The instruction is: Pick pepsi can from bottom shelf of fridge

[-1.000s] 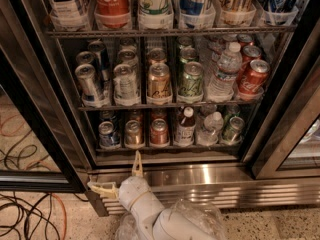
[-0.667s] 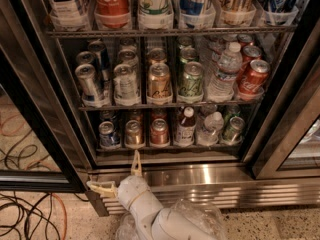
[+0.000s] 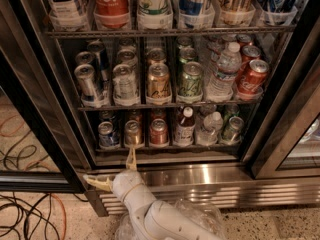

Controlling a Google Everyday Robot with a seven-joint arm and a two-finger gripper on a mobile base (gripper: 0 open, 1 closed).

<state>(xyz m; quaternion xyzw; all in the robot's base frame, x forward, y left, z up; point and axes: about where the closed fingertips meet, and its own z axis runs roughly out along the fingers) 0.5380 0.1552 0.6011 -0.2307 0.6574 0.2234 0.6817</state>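
Shop or canteen drinks corner: glass-door fridge [image 3: 210, 176] stocked with cans [image 3: 158, 81] and bottles [image 3: 220, 74]; terrazzo floor [image 3: 280, 224], loose cables [image 3: 20, 211] at 8 o'clock; gripper [image 3: 108, 163], fingers spread, at 7 o'clock.

Blue pepsi can [image 3: 106, 134], silver top, white and red side marks, upright at front of leftmost lane on bottom shelf [image 3: 165, 147] of fridge [image 3: 210, 176]. End effector [image 3: 109, 164] below it at the steel base, fingers spread, clear of can.

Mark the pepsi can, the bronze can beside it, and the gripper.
pepsi can [image 3: 107, 136]: camera view, its blue side.
bronze can [image 3: 133, 134]: camera view, its front side.
gripper [image 3: 110, 165]: camera view, midway between its spread fingers, low before the fridge base [image 3: 210, 176].
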